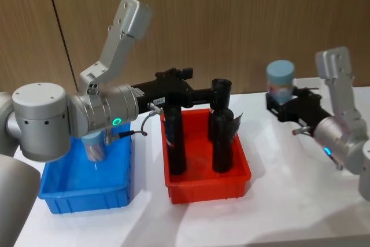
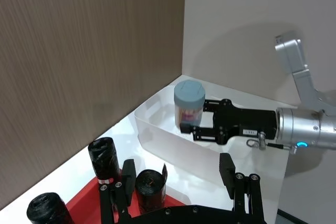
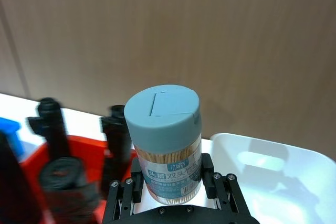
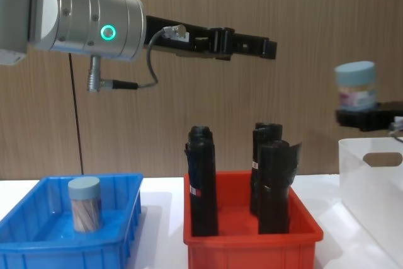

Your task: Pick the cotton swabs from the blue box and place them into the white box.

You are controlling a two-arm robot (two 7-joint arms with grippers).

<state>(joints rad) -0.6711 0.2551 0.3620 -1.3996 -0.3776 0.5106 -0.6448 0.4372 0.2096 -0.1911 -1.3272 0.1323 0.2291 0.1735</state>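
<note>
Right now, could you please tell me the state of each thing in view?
held cotton swab jar: upright, lidded, over the white box.
right gripper: jaws shut on that jar.
left gripper: open, empty, above the red bin.
second cotton swab jar: upright, lidded, in the blue box.
black rolls: four, upright in the red bin.
white box: upright, no jar seen inside.

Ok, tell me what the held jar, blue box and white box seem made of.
Cotton swab jar in the right gripper: clear glossy plastic body, sticks showing through; matte pale blue lid, probably plastic. Blue box: opaque moulded plastic, slight sheen. White box: translucent plastic, smooth walls. Left gripper hovers open above the red bin.
</note>
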